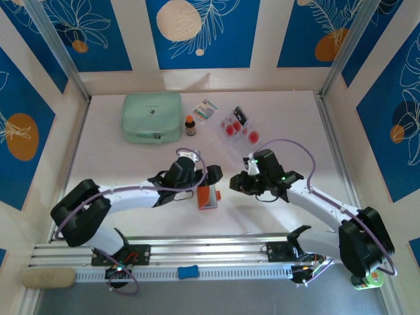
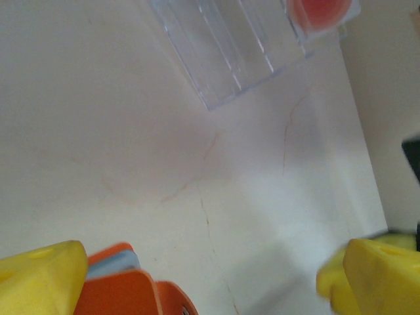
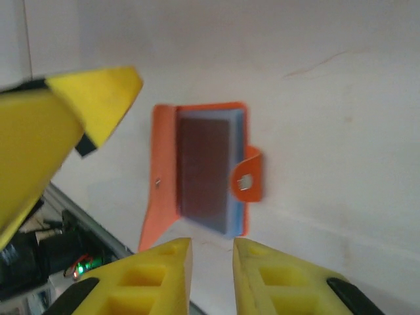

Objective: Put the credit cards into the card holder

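In the left wrist view the clear plastic pack runs off the top edge and the card holder (image 2: 128, 292) off the bottom, its left side behind a yellow fingertip (image 2: 39, 275) of the left end effector (image 2: 203, 272); the other fingertip is blurred. From above, that end effector hides part of the card holder, and the small packet (image 1: 205, 109) bears print too small to read. Nothing sits between the right end effector (image 3: 211, 246) fingers.
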Controlling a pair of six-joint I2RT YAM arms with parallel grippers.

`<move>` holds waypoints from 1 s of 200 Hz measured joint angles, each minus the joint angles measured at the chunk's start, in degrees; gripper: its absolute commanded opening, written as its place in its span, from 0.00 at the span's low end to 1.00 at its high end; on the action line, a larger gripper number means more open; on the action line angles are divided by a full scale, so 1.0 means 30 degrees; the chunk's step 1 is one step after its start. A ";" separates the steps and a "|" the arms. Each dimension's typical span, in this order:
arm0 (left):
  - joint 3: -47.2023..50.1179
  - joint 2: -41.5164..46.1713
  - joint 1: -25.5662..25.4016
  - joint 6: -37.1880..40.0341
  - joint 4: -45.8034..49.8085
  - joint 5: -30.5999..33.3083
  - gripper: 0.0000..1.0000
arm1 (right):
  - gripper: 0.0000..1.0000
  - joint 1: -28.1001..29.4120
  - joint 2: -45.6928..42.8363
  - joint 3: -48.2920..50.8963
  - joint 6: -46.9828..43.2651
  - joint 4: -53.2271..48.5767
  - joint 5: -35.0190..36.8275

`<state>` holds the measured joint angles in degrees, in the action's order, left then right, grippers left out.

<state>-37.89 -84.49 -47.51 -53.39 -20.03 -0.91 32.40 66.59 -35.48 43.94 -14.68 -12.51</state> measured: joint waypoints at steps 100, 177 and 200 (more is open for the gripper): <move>0.0372 0.5836 0.3344 0.2033 0.5741 0.1005 1.00 | 0.07 0.4911 0.6084 -0.6047 -0.0758 -0.0503 0.1698; 0.1005 0.5217 0.3424 0.3679 0.8488 0.0838 1.00 | 0.02 0.4167 0.6863 -0.4240 -0.1217 -0.0648 0.2055; 0.0794 0.4350 0.3424 0.4131 0.8983 0.0525 1.00 | 0.02 0.3934 0.6972 -0.3432 -0.1202 -0.0437 0.2127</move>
<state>-35.51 -71.44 -37.23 -40.99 6.92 0.67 44.21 87.50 -45.78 40.34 -15.99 -6.13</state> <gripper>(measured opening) 0.998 0.044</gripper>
